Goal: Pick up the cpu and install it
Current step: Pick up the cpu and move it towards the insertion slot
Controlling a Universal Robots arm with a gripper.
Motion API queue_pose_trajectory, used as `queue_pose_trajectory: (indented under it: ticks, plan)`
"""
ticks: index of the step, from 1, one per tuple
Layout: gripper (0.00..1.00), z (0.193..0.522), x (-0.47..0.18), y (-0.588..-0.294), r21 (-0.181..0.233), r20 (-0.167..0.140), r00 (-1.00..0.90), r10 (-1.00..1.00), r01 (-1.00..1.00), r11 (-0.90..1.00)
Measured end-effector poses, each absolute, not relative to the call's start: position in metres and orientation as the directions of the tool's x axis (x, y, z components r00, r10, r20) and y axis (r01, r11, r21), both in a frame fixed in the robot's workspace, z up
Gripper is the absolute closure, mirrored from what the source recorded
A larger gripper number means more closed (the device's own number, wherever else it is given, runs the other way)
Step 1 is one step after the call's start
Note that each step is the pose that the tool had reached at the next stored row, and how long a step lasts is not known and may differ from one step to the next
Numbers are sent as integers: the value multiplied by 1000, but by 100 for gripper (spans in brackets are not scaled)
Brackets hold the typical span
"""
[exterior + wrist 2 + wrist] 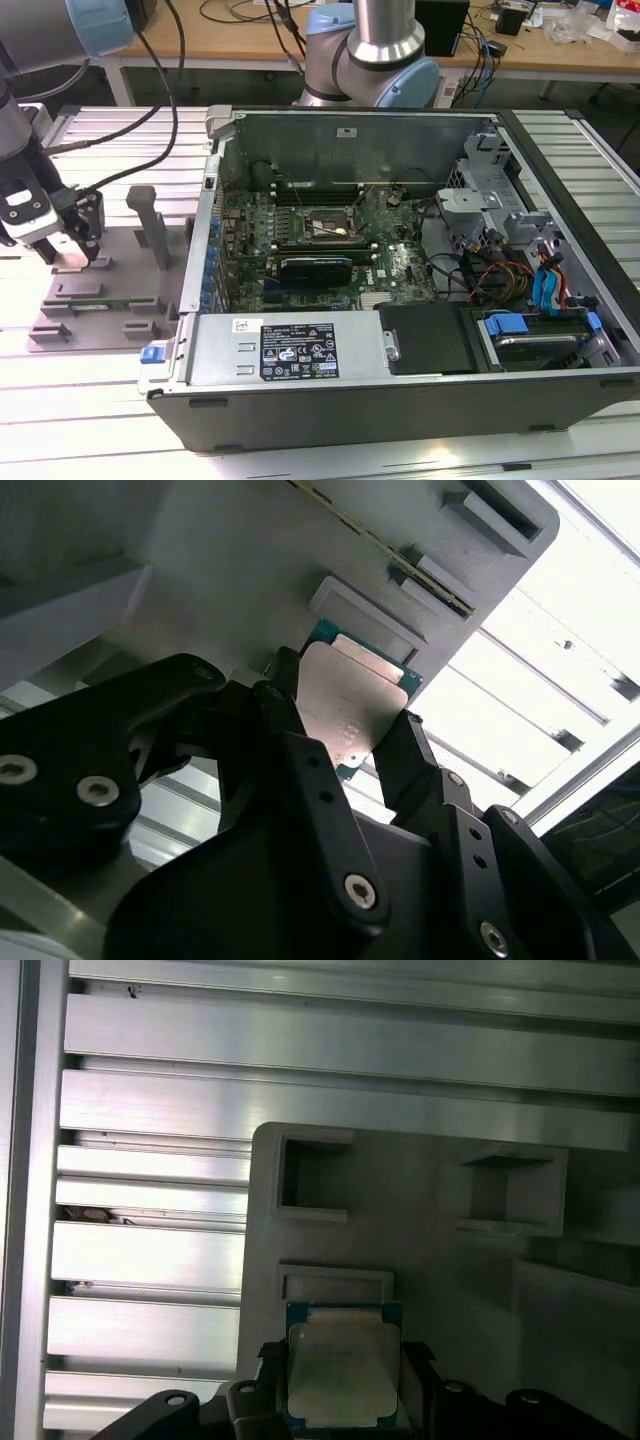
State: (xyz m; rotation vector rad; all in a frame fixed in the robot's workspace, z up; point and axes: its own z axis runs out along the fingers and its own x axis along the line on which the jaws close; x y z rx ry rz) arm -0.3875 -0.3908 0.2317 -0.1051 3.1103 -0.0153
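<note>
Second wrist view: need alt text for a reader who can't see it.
A silvery cpu is clamped between the black pincer's two fingers, in front of a raised block on a grey fixture plate. A slatted aluminium table lies beyond.

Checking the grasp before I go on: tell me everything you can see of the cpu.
The cpu is a flat square chip: silvery-grey metal top plate on a green board showing as a thin rim. It sits between the gripper's black fingers, which press two opposite edges, beside a pale rectangular block on the grey fixture plate.
</note>
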Motion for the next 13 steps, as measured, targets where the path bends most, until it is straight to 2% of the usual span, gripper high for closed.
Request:
queue_pose_trajectory:
  ticks: [13]
  plan:
    - [45, 266, -388, -389, -11, -29, -997, -68, -67, 998]
